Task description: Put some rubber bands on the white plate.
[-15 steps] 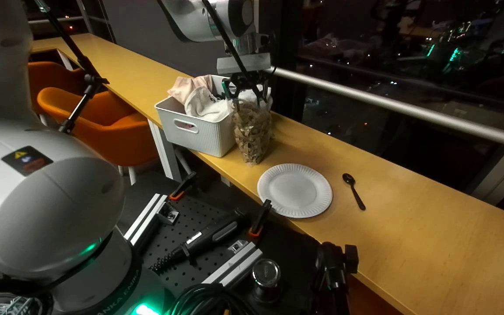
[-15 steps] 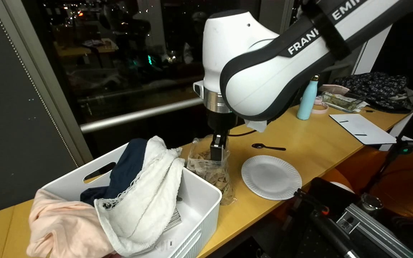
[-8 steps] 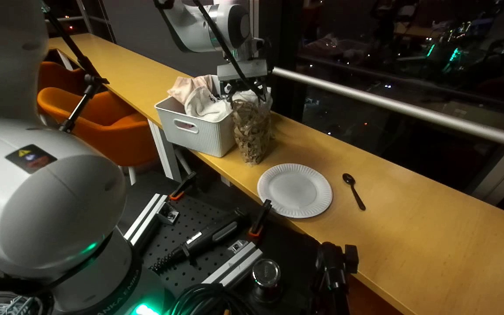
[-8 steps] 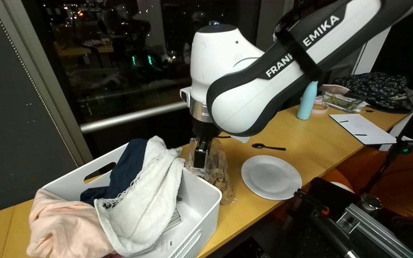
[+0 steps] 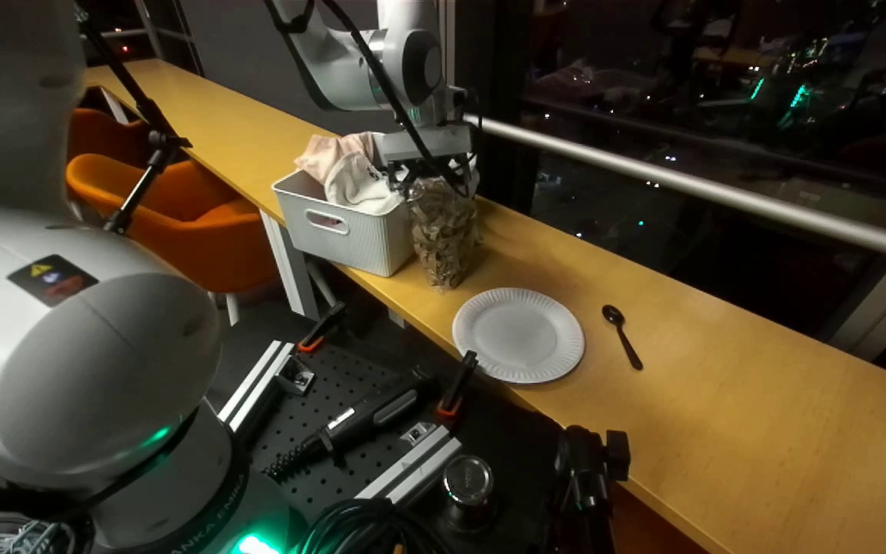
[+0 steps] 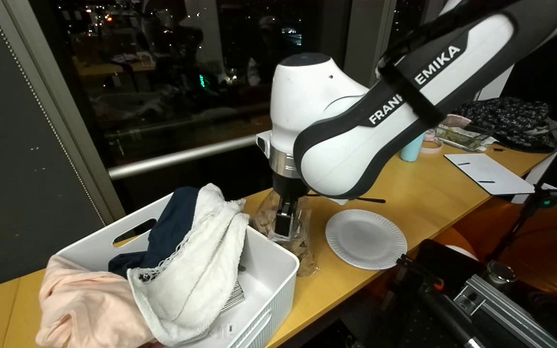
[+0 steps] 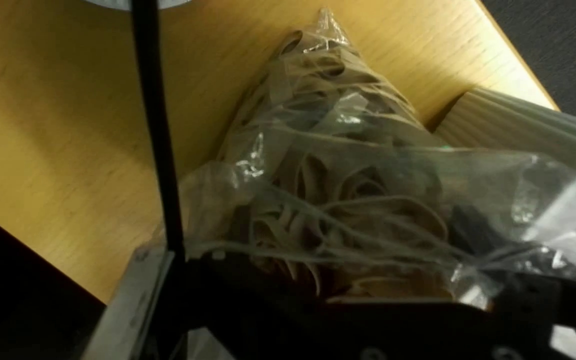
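Beside the white plate (image 5: pixel 518 335), a clear bag (image 5: pixel 443 242) is standing upright on the surface (image 5: pixel 735 400), its mouth facing upward. Tan rubber bands (image 7: pixel 368 212) are filling this bag and showing through its film, all seen bands lying apart from the plate. Next to the plate, over the bag, the fingers (image 6: pixel 284 224) are pointing downward at the mouth. They are standing apart, released, with film and bands showing between them in the wrist view; whether the tips are reaching inside the film cannot be determined. The plate is lying flat near the edge of the surface. Just beside its rim a black-and-orange clamp (image 5: pixel 457 385) is projecting; contact cannot be confirmed. Near the plate, clear of its rim, a black spoon (image 5: pixel 624 339) is lying. Farther from the plate than the bag, a white basket (image 5: pixel 366 246) is holding a white cloth (image 6: pixel 186 285), a dark blue cloth (image 6: pixel 174 229) and a peach cloth (image 6: pixel 90 304), the last draping over the basket's wall. Contact between bag and basket cannot be told. Well apart from the plate, a light blue bottle (image 6: pixel 411 151) is standing, partly hidden by the arm (image 6: pixel 336 159) in an exterior view.
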Robot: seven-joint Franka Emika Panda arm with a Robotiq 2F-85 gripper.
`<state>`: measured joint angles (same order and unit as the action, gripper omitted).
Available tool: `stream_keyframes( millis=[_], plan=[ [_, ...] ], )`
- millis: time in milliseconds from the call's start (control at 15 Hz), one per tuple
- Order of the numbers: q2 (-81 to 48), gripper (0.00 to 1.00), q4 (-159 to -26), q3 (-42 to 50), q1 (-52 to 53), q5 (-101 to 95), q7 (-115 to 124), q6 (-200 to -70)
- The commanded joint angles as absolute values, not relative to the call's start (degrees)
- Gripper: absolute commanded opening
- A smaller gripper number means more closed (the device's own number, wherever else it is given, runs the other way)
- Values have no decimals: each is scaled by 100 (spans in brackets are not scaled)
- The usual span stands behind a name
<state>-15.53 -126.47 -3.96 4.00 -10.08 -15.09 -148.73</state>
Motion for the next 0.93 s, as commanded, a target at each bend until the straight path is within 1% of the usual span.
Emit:
stream_keyframes(
  millis=[0,600,867],
  plan=[
    [-1353,100,-12995,-320,283,-1096,-1469,-15176],
    [-1866,100,-12480,-158,571,-1709,-634,-15505],
    [-2215,100,-12375,-190,584,-1623,-621,-15604]
  ],
)
